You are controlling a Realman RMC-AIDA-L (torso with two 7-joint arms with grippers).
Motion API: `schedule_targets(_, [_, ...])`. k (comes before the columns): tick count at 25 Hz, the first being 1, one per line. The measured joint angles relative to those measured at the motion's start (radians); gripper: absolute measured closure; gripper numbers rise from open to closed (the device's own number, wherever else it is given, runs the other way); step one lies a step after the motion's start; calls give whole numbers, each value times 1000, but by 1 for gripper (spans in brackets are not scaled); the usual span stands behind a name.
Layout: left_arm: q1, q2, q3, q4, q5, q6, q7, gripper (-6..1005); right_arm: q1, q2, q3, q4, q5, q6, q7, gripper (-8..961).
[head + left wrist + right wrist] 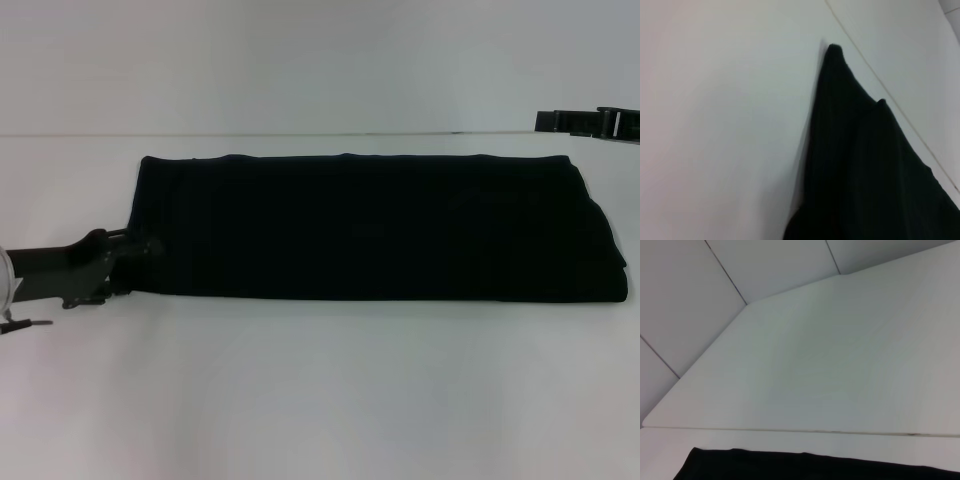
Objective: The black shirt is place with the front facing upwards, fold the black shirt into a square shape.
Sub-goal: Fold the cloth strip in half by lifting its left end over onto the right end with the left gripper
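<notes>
Black shirt (370, 225) lies mid-table, folded into a long band | left gripper (135, 262) at its left end, wide open | right gripper (590, 123) raised far right, grip unclear

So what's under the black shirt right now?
The black shirt lies as a long folded strip on the white table. Only table shows around its edges; anything beneath is covered. The left tool meets its left end; the right tool hangs apart.
</notes>
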State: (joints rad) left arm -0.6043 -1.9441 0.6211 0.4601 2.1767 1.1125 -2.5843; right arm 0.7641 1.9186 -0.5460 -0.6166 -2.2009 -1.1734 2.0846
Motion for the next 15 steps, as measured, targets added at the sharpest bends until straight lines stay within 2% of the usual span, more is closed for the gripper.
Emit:
schedule_targets(8, [-10, 0, 4, 2, 0, -1, 5, 124, 0, 0, 1, 1, 0, 0, 0, 196])
schedule_targets(15, [17, 1, -3, 36, 0, 90, 6, 124, 0, 0, -6, 5, 0, 11, 0, 196])
